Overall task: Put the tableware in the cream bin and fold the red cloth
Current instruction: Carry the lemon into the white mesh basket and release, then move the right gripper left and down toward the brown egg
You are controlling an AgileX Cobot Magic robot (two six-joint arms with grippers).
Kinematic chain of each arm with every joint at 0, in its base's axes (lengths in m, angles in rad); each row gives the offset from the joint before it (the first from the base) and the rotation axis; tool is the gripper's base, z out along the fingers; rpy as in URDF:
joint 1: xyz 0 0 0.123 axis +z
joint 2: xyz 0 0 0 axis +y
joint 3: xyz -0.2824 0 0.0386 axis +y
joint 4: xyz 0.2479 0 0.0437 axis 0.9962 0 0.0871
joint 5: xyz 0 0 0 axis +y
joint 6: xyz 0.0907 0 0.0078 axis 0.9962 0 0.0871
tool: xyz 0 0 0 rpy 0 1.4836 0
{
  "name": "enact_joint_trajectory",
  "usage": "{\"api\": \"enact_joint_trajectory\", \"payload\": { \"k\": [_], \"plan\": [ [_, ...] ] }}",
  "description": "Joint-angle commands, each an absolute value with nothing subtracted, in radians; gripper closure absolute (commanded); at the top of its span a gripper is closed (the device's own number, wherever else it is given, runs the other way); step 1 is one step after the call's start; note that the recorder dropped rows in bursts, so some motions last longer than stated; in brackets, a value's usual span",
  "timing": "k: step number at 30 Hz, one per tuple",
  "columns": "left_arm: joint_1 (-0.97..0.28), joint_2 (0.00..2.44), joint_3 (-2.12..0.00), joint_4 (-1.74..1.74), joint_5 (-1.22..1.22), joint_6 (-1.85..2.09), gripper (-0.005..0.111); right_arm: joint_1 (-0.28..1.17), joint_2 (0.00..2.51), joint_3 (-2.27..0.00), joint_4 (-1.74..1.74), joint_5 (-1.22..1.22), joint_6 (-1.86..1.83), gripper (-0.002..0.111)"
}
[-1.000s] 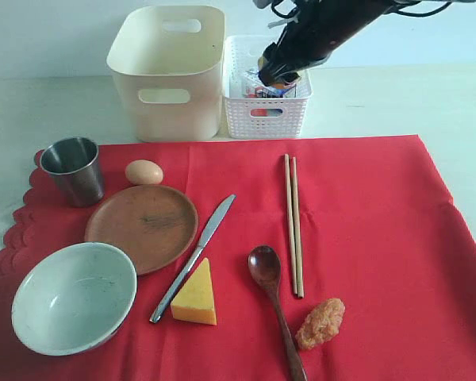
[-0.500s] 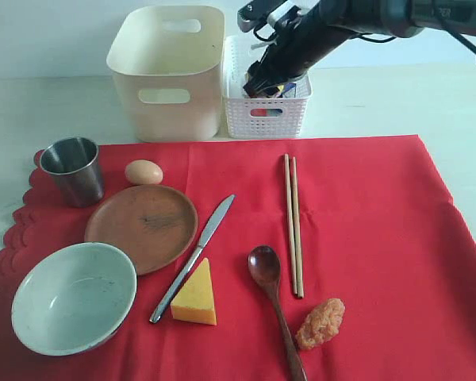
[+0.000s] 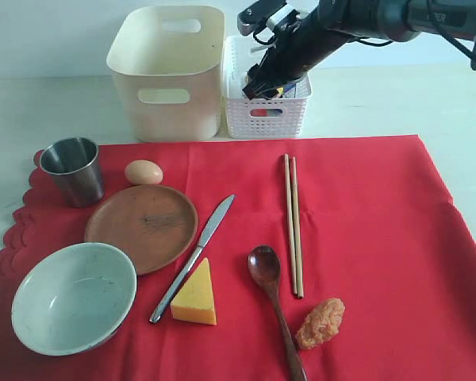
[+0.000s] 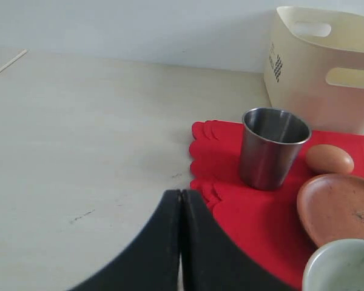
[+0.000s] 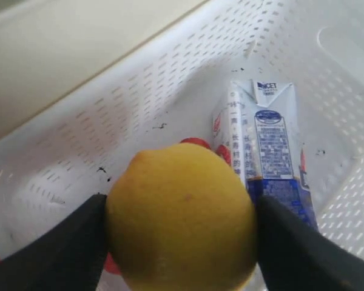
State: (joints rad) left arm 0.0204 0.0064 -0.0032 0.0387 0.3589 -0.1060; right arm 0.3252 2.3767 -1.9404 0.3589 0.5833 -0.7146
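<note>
a pale matte desk (image 3: 460, 103) carries a wide red cloth (image 3: 381, 238), plain woven, lying flat, with a scalloped edge on the left of the exterior view. behind it, on bare desk, stands the cream bin (image 3: 178, 119), tall, smooth plastic, with rounded corners and oval handle holes. touching its right side is a smaller white lattice basket (image 3: 246, 119).

all the tableware lies on the cloth, none in the bin:
- a glazed pale green-white bowl (image 3: 74, 298) at the near left
- a round brown plate (image 3: 141, 228) just behind it
- a brushed steel cup (image 3: 73, 171), upright, near the scallops
- straight wooden chopsticks (image 3: 293, 226), side by side
- a metal knife (image 3: 194, 255), slanted, beside the plate
- a dark wooden spoon (image 3: 274, 305)

among them sit a cheese wedge (image 3: 196, 295), a rough orange lump of food (image 3: 320, 323) and an egg (image 3: 143, 172).

the right hand (image 3: 262, 82) clamps a smooth yellow lemon (image 5: 182, 218) between its black fingers (image 5: 60, 248), one on each side, inside the basket, just over a milk carton (image 5: 273, 151) lying on the basket floor. its dark arm slopes down into the basket from the upper right of the exterior view.

the left hand (image 4: 181, 242) is clenched, its fingers pressed together with nothing between them (outside the exterior view). it hangs low over bare desk near the scalloped edge, facing the cup.
</note>
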Motion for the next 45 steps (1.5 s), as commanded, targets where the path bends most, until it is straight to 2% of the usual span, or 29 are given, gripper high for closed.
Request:
{"api": "enact_joint_trajectory", "payload": {
  "k": [1, 7, 11, 19, 25, 30, 37, 45],
  "plan": [
    [0.020, 0.000, 0.000, 0.042, 0.352, -0.109, 0.107, 0.326, 2.374, -1.952, 0.356, 0.592, -0.710, 0.039],
    [0.020, 0.000, 0.000, 0.042, 0.352, -0.109, 0.107, 0.326, 2.346, -1.952, 0.356, 0.606, -0.690, 0.032],
    [0.020, 0.000, 0.000, 0.042, 0.352, -0.109, 0.107, 0.326, 2.294, -1.952, 0.336, 0.642, -0.655, 0.032],
    [0.020, 0.000, 0.000, 0.042, 0.352, -0.109, 0.107, 0.326, 2.147, -1.952, 0.382, 0.865, -0.643, 0.033],
    [0.020, 0.000, 0.000, 0.042, 0.352, -0.109, 0.107, 0.326, 2.070, -1.952, 0.580, 1.004, -0.674, 0.033],
    [0.020, 0.000, 0.000, 0.042, 0.352, -0.109, 0.107, 0.408, 2.070, -1.950, 0.627, 1.022, -0.732, 0.033],
    [0.020, 0.000, 0.000, 0.042, 0.352, -0.109, 0.107, 0.572, 2.110, -1.950, 0.533, 0.925, -0.732, 0.033],
    [0.020, 0.000, 0.000, 0.042, 0.352, -0.109, 0.107, 0.652, 2.190, -1.948, 0.465, 0.854, -0.706, 0.033]
  ]
}}
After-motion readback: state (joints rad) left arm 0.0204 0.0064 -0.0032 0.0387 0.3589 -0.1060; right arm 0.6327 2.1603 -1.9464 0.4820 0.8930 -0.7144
